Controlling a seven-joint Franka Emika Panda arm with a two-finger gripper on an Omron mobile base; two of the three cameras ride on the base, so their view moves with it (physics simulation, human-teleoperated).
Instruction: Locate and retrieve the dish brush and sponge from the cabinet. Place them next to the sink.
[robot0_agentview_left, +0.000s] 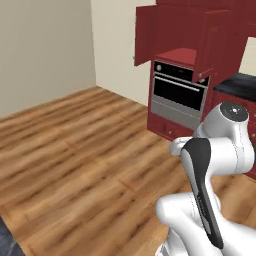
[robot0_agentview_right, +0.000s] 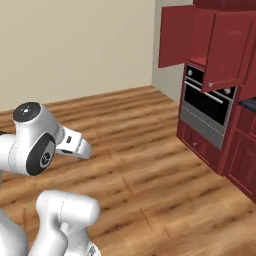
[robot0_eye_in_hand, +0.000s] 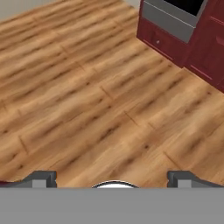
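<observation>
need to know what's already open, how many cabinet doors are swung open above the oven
2: the left door swung out toward the wall side, the right door hanging open over the oven. Shelf contents are hidden.

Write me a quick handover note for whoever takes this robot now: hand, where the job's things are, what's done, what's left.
Hand: open, holding nothing, pointed at bare wood floor.
Cabinet: above the oven, both doors swung open; the robot stands some way back from it.
Sponge, dish brush, sink: cannot be made out from here.
Done: cabinet doors are open.
Left: drive up to the cabinet, find and take out brush and sponge, set both beside the sink.
</observation>
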